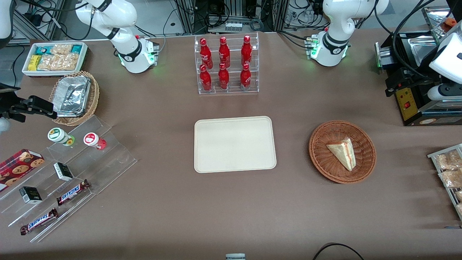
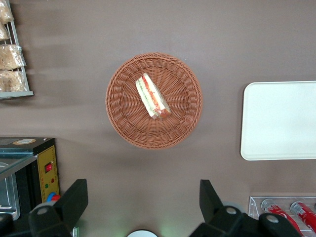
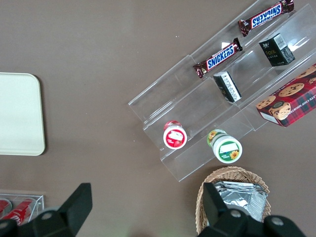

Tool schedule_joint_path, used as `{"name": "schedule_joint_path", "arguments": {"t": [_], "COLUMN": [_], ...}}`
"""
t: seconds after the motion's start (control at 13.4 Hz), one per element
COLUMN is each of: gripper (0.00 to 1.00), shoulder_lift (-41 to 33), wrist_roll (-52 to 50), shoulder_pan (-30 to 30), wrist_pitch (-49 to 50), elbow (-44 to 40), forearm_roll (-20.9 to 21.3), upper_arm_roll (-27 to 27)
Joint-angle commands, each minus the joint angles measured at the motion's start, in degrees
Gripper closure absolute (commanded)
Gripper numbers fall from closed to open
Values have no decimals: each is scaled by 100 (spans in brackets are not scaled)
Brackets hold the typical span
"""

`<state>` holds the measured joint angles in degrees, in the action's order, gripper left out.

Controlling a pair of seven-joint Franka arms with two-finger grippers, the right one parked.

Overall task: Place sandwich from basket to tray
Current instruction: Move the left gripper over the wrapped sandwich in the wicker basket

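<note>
On the brown table (image 1: 252, 209), seen from the front camera, a round reddish-brown wicker basket (image 1: 321, 159) sits toward the working arm's end. The sandwich (image 1: 343, 153), a pale triangular wedge with red and green filling at its edge, lies inside the basket, slightly off centre. Its long axis runs from about ten o'clock to four o'clock in the front view. The cream tray (image 1: 234, 143) lies flat beside the basket, apart from it, toward the middle of the table, at about nine o'clock from the basket, and it holds nothing.

The gripper (image 2: 142, 207) hangs high above the table, nearer the arm bases than the basket. Its two dark fingers (image 2: 73, 200) are spread wide and grasp nothing. In the wrist view the sandwich lies at about twelve o'clock from the gap between the fingers, well apart from them. Its long axis looks angled against the line between the fingers, though the exact tilt is hard to judge, so the wrist probably needs turning before descending.
</note>
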<state>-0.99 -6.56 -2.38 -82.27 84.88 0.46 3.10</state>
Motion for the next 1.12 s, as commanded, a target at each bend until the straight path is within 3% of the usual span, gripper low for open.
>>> {"name": "schedule_joint_path", "arguments": {"t": [0.0, 0.52, 0.82, 1.04], "gripper": [0, 0, 0, 0], "shoulder_lift": [-68, 494, 425, 390], "wrist_roll": [120, 85, -11, -633], "shoulder_pan": [54, 54, 54, 36], "wrist_pitch": [-69, -815, -1746, -2554], "elbow": [28, 396, 1362, 2144], "forearm_roll": [23, 68, 129, 112], "upper_arm_roll": [15, -19, -37, -90]}}
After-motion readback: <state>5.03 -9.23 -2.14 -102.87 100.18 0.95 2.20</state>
